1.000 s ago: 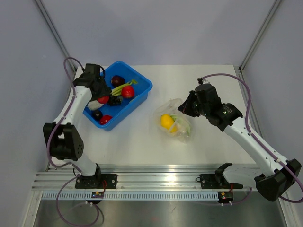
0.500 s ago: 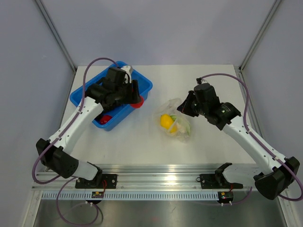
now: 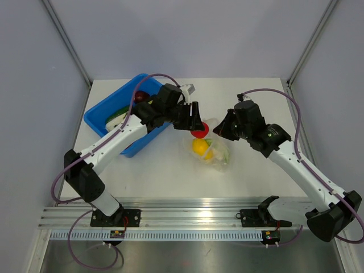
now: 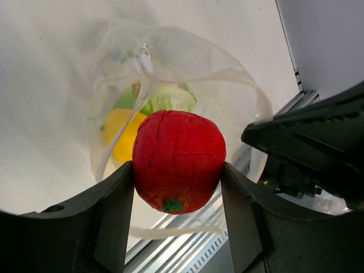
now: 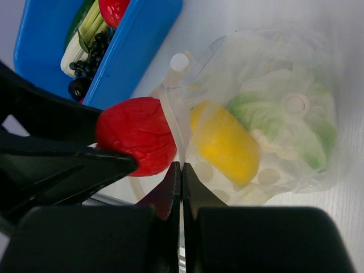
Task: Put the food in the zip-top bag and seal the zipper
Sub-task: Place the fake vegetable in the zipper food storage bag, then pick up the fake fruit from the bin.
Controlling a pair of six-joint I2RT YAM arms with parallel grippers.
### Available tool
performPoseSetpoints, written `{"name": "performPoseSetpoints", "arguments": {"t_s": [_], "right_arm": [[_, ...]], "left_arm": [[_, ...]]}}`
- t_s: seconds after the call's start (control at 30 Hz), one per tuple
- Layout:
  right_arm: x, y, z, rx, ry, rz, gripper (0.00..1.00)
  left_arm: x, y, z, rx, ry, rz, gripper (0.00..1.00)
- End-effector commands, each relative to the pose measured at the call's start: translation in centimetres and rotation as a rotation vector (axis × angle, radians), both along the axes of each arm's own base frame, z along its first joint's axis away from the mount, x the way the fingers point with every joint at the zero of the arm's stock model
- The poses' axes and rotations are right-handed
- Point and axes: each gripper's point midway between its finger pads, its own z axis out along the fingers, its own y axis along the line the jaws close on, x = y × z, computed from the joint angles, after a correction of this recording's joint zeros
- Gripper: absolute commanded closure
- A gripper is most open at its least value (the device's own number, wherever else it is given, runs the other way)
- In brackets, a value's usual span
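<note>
1. Zip-top bag (image 3: 220,156) lies ctr-right of the top view on the white bench (image 3: 170,176), mouth open toward upper left. Yellow pepper (image 3: 199,146) and cauliflower (image 5: 284,108) are inside.
2. L tool (image 3: 196,126) grips the red tomato (image 4: 179,159) btwn both fingers, just over the bag mouth and above the pepper.
3. R tool (image 5: 180,170) has its fingers pressed together, pinching the zip-top bag's rim at the bag's upper-right side in the top view.
4. Blue tub (image 3: 98,116) sits upper left, near the bag but apart from it. It holds a leek (image 5: 85,40), dark berry cluster (image 5: 94,54), dark purple piece (image 3: 140,95) and another red piece (image 5: 114,8). L arm lies across the tub, hiding much of it from above.
5. Room: pale grey walls, metal posts at back corners, alu rail (image 3: 187,219) along the lower edge w/ both arm bases.
</note>
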Motion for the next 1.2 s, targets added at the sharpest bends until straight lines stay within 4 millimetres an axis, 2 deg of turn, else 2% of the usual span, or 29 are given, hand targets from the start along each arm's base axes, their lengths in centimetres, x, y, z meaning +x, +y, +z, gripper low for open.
{"name": "performPoseSetpoints", "arguments": {"t_s": [0.0, 0.07, 0.1, 0.13, 0.17, 0.23, 0.33, 0.43, 0.47, 0.5, 0.53, 0.57, 0.6, 0.7, 0.73, 0.8, 0.83, 0.97, 1.17], "right_arm": [[-0.2, 0.0, 2.1, 0.039, -0.055, -0.011, 1.00], [-0.3, -0.1, 2.0, 0.043, -0.053, -0.012, 1.00], [-0.3, 0.0, 2.0, 0.047, -0.050, -0.011, 1.00], [-0.3, 0.0, 2.0, 0.050, -0.050, -0.013, 1.00], [-0.3, 0.0, 1.9, 0.050, -0.049, -0.015, 1.00], [-0.5, -0.1, 1.9, 0.050, -0.048, -0.018, 1.00], [-0.4, -0.4, 1.8, 0.040, -0.052, -0.029, 1.00], [-0.3, -0.5, 1.9, 0.037, -0.055, -0.031, 1.00], [-0.3, -0.4, 1.9, 0.040, -0.053, -0.027, 1.00], [-0.3, -0.3, 1.8, 0.039, -0.052, -0.023, 1.00], [-0.3, -0.3, 1.7, 0.037, -0.050, -0.023, 1.00], [-0.2, -0.3, 1.7, 0.036, -0.052, -0.023, 1.00], [-0.2, -0.2, 1.7, 0.037, -0.052, -0.022, 1.00], [-0.2, -0.3, 1.6, 0.034, -0.053, -0.021, 1.00], [-0.2, -0.2, 1.6, 0.033, -0.054, -0.020, 1.00], [-0.1, -0.2, 1.6, 0.033, -0.055, -0.018, 1.00], [-0.1, -0.2, 1.6, 0.033, -0.055, -0.018, 1.00], [-0.2, -0.2, 1.5, 0.030, -0.052, -0.014, 1.00], [-0.2, -0.1, 1.5, 0.030, -0.053, -0.010, 1.00]], "left_arm": [[0.4, -3.1, 2.0, -0.130, -0.015, -0.058, 0.69], [0.4, -4.3, 1.1, -0.152, 0.027, -0.091, 0.64], [0.4, -4.5, 0.8, -0.153, 0.042, -0.101, 0.56], [0.2, -5.0, 0.0, -0.148, 0.063, -0.118, 0.30], [0.1, -5.2, -0.1, -0.147, 0.067, -0.126, 0.16], [-0.3, -5.3, 0.1, -0.150, 0.065, -0.143, 0.01], [-0.7, -4.9, 0.7, -0.145, 0.051, -0.157, 0.01], [-1.2, -4.0, 2.7, -0.134, 0.005, -0.169, 0.01], [-1.5, -3.5, 2.9, -0.112, -0.007, -0.178, 0.03], [-1.5, -2.9, 4.3, -0.114, -0.048, -0.168, 0.06], [-1.5, -2.3, 4.7, -0.103, -0.067, -0.157, 0.09], [-1.7, -1.6, 4.9, -0.081, -0.082, -0.156, 0.13], [-1.9, -0.8, 6.1, -0.084, -0.113, -0.147, 0.21], [-0.6, 2.0, 6.8, -0.065, -0.138, -0.076, 0.29], [0.3, 3.7, 6.7, -0.055, -0.142, -0.028, 0.29], [1.2, 5.5, 6.3, -0.049, -0.130, 0.023, 0.30], [2.0, 7.2, 6.2, -0.052, -0.128, 0.066, 0.30], [4.0, 11.5, 4.6, 0.010, -0.113, 0.231, 0.30], [7.9, 19.1, 0.9, 0.174, -0.100, 0.519, 0.30]]}}
